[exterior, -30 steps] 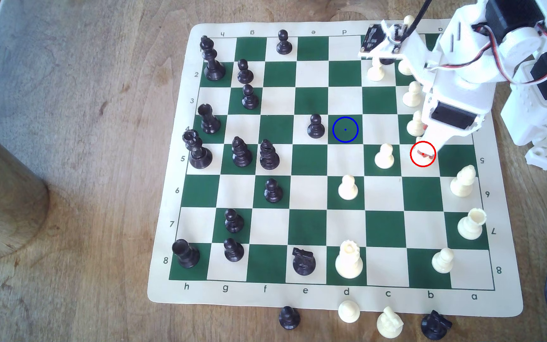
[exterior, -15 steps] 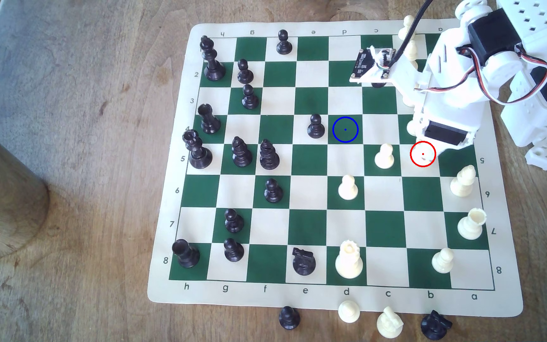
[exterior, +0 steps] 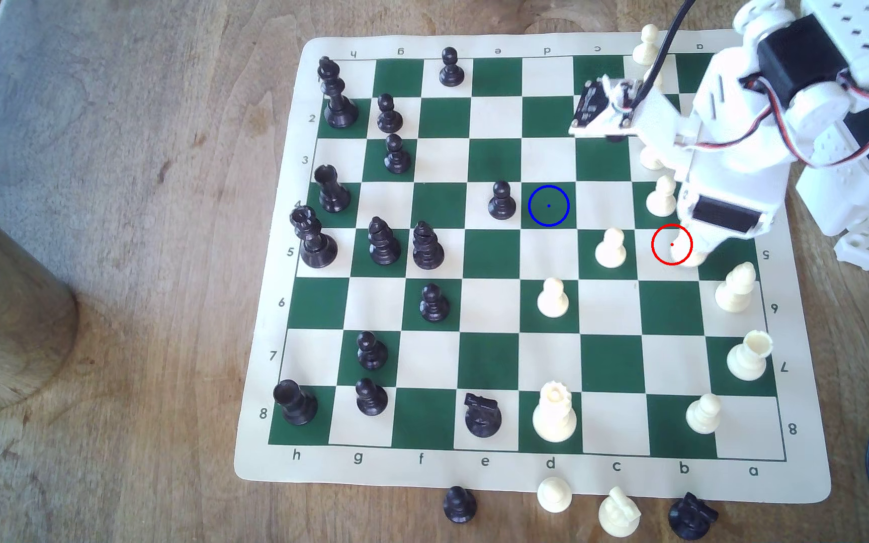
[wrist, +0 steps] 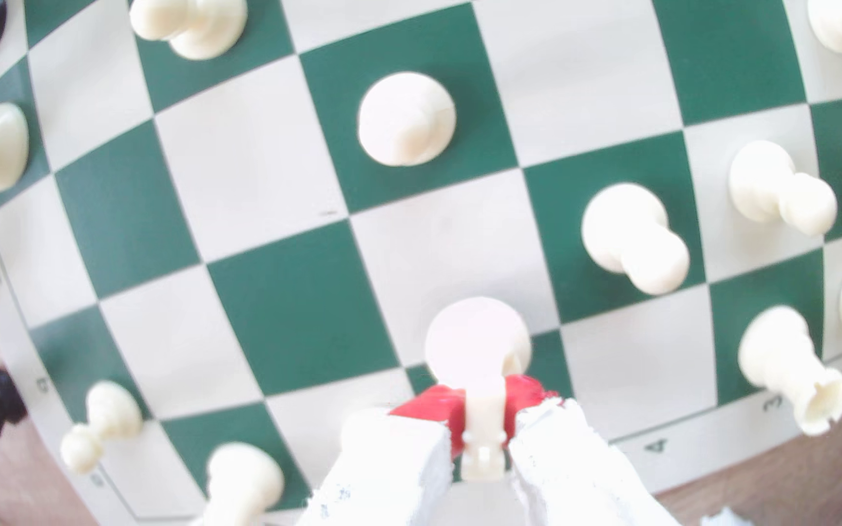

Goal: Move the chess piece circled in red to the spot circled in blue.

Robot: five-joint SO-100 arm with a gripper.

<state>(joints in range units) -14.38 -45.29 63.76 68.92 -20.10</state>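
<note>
**Exterior view: the spot lies left of the held piece**

On the table (exterior: 108,219) we see the chess board (exterior: 275,470). The arm (exterior: 735,130) reaches in from the exterior view's right. Its tool (exterior: 685,253) sits at the right edge of the red ring (exterior: 654,256), with the chess piece (exterior: 679,255) under it.

The coming move turns on one relation. The spot (exterior: 549,205), a blue ring on a dark green square, lies well apart to the exterior view's left and a little farther off. A cream pawn (exterior: 611,249) stands just nearer than that line. A black pawn (exterior: 501,201) stands just beyond the spot, on its left.

From the wrist view we get the grip. The tool (wrist: 482,440) is closed narrow on the chess piece (wrist: 477,339), red pads (wrist: 434,404) pressing its upper part, round base pointing away. We judge its long axis upright, but we cannot tell whether the base has left the board.
</note>
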